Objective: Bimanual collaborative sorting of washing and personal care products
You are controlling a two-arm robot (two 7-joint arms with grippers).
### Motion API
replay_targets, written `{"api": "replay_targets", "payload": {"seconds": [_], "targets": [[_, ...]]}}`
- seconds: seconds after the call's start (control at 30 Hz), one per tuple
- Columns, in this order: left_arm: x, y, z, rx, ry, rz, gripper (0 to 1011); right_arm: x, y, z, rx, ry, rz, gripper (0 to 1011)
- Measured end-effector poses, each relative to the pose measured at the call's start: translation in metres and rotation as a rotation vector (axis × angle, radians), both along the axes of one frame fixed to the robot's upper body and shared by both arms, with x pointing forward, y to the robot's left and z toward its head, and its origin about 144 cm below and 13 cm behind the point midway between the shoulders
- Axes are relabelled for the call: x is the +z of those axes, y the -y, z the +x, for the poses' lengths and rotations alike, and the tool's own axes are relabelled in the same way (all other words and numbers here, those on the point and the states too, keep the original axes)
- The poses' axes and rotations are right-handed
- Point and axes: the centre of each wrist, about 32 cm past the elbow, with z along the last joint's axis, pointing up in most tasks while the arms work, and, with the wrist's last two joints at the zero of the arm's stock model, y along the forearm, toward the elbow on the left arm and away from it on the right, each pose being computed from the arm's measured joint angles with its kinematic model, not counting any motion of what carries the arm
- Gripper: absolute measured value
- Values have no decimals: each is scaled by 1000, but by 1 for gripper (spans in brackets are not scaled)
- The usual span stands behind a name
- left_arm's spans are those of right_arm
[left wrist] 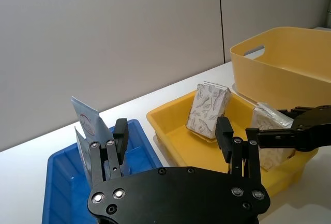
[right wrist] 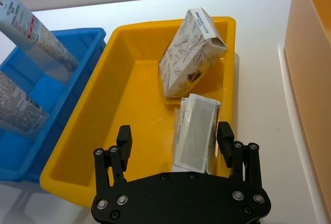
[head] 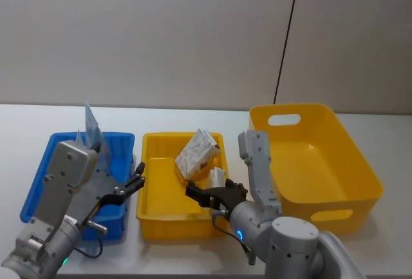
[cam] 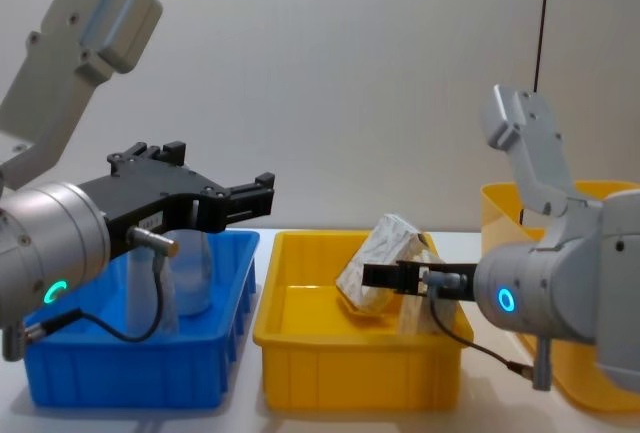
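Right end effector (right wrist: 175, 133) open, fingers either side of a wrapped block (right wrist: 194, 131) in the yellow tray (right wrist: 93, 125), beside a second block (right wrist: 191, 53) leaning there; left end effector (head: 135, 179) open and empty above the blue tray (head: 38, 182) of upright pouches (head: 91, 127), all on a white table (head: 193, 116).

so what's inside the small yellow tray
A larger paper-wrapped block tilted near the far end, a smaller block between the fingers of the open right end effector. The tray floor around them is bare.

left pincer (left wrist: 172, 124): raised, jaws apart | right pincer (right wrist: 174, 131): lower, reaching forward, jaws apart
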Motion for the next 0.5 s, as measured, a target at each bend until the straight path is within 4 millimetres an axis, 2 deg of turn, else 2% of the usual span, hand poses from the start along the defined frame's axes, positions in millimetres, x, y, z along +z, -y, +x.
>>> {"api": "replay_targets", "payload": {"seconds": [0.4, 0.5], "targets": [[0, 0, 0, 0, 0, 0, 1001, 0, -3, 9, 3, -23, -4, 1004], [0, 0, 0, 0, 0, 0, 1001, -1, -4, 10, 4, -28, -5, 963]]}}
